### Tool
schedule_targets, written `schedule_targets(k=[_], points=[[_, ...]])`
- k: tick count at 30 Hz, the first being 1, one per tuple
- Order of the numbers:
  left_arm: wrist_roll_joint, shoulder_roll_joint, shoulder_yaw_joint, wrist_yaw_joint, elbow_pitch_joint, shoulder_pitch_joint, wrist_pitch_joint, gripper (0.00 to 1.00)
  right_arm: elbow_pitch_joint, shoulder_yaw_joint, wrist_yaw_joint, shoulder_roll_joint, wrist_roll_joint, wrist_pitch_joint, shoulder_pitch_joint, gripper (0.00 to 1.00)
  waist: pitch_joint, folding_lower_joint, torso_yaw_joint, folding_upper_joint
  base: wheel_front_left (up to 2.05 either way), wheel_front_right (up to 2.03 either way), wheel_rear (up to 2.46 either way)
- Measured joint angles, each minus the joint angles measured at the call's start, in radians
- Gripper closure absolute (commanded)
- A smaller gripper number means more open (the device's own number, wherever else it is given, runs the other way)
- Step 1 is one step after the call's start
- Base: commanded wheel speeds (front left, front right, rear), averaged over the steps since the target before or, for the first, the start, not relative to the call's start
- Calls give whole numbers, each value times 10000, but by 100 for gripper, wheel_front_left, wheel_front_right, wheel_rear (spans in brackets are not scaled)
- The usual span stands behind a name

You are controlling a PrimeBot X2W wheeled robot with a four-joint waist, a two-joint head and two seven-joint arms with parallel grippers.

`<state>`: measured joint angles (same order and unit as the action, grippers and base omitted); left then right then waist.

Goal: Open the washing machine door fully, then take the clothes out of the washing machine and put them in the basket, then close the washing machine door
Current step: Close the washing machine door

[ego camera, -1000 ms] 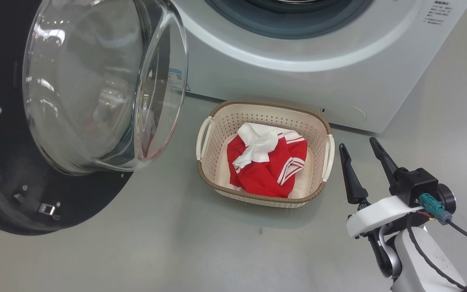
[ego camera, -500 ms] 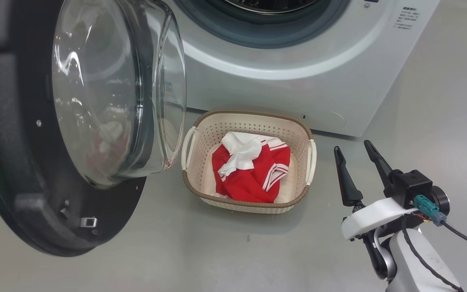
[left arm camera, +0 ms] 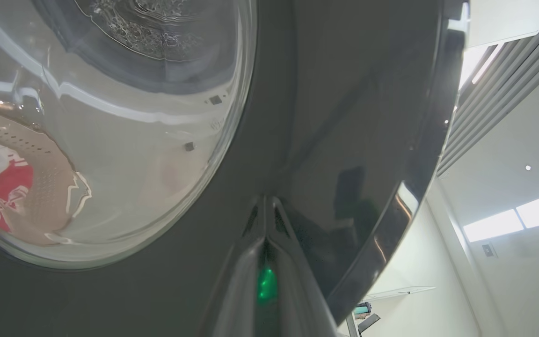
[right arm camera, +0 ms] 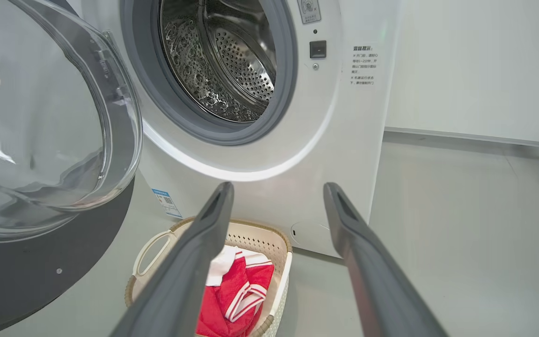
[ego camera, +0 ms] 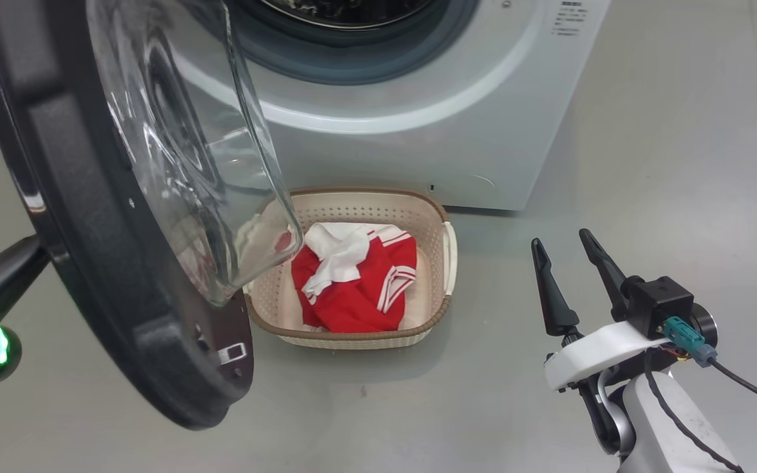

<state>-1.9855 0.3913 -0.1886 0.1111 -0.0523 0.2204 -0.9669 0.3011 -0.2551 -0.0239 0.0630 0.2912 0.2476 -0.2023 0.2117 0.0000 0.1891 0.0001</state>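
The washing machine door (ego camera: 122, 263) stands partly swung out, its glass bowl (ego camera: 188, 151) hanging over the left end of the basket (ego camera: 365, 195). My left gripper (left arm camera: 267, 206) is shut, and its tips meet the door's glossy black outer rim (left arm camera: 344, 117). In the head view the left gripper (ego camera: 7, 272) pokes in behind the door. The red and white clothes (ego camera: 352, 289) lie in the cream basket in front of the washing machine (ego camera: 418, 131). My right gripper (ego camera: 560, 238) hangs open and empty to the right of the basket. In the right wrist view the right gripper (right arm camera: 279, 187) points at the washing machine (right arm camera: 344, 140), above the basket (right arm camera: 279, 241) and the clothes (right arm camera: 232, 299).
The steel drum (right arm camera: 232, 61) behind the grey rubber ring shows no fabric. Bare grey floor (ego camera: 681, 164) stretches to the right of the machine. A white wall (right arm camera: 461, 70) stands behind it.
The door has swung towards the machine and now overlaps the basket's left end. My left gripper has come into the head view behind it. The head camera has shifted. The right gripper has moved a little.
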Motion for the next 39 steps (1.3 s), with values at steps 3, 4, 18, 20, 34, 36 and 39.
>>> schedule_targets(k=[3, 4, 18, 20, 34, 36, 39], points=[[-58, -54, 81, 0, -240, -3, -75, 100, -50, -31, 0, -6, 6, 0, -12, 0, 43, 0, -288, 0, 0, 0, 0], [-100, -63, 117, 0, -318, -3, -96, 100, -67, -46, 0, -8, 8, 0, -25, 0, 64, 0, -385, 0, 0, 0, 0], [-313, -146, 468, -238, -1218, 126, -188, 100, -412, -211, 2, -35, 169, 48, -435, 0, 508, 0, -1826, 0, 0, 0, 0], [-313, -146, 491, -326, -1298, 276, -186, 100, -472, -238, 4, -36, 192, 48, -462, 0, 589, 0, -2049, 0, 0, 0, 0], [-297, -130, 951, -1001, -1547, 1527, -71, 100, -917, -606, 13, -54, 627, 50, -913, 0, 1278, 0, -3556, 0, 0, 0, 0], [-291, -127, 984, -1158, -1507, 1772, -35, 100, -991, -706, 13, -52, 704, 54, -999, 0, 1385, 0, -3738, 0, 0, 0, 0], [-267, -117, 1005, -1352, -1427, 2080, 98, 100, -1072, -842, 15, -56, 788, 56, -1042, 0, 1538, 0, -3994, 0, 0, 0, 0]])
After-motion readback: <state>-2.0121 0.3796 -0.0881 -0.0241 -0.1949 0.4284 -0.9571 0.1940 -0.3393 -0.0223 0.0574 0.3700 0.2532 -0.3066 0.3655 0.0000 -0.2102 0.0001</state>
